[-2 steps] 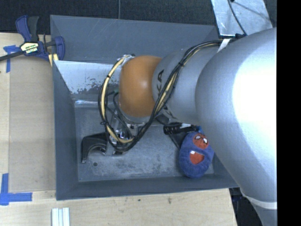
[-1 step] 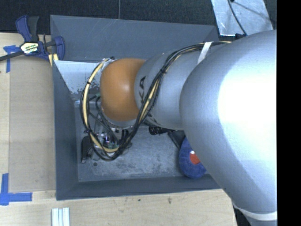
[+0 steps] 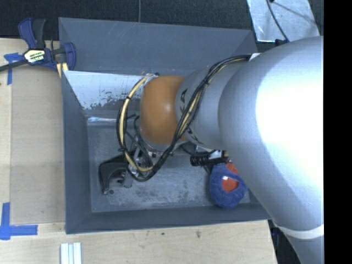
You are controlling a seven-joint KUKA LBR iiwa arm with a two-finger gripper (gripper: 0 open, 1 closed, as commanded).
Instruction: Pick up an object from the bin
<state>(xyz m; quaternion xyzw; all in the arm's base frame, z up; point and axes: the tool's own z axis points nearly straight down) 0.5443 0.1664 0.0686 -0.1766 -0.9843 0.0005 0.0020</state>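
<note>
Since nothing is lifted clear of the bin (image 3: 75, 164), we judge the pick to be at its reaching stage: the descent looks done, while the grasp itself and the lift out are left. The arm (image 3: 275, 120) comes in from the view's right and bends steeply downward, so its orange cover (image 3: 159, 109) and a loop of cables (image 3: 127, 122) sit over the middle of the bin floor. The claw (image 3: 136, 164) is low, close to the floor, with a black angular piece (image 3: 113, 175) toward the floor's near left corner. We cannot tell whether the claw touches that piece or whether the piece is part of the claw. The cables and cover hide its working end, so we cannot tell whether it is spread or pressed together, nor whether it pinches anything. A blue ball (image 3: 223, 190) with an orange patch rests by the near right corner, partly under the arm and right beside the claw. We take the blue ball as the likely target.
</note>
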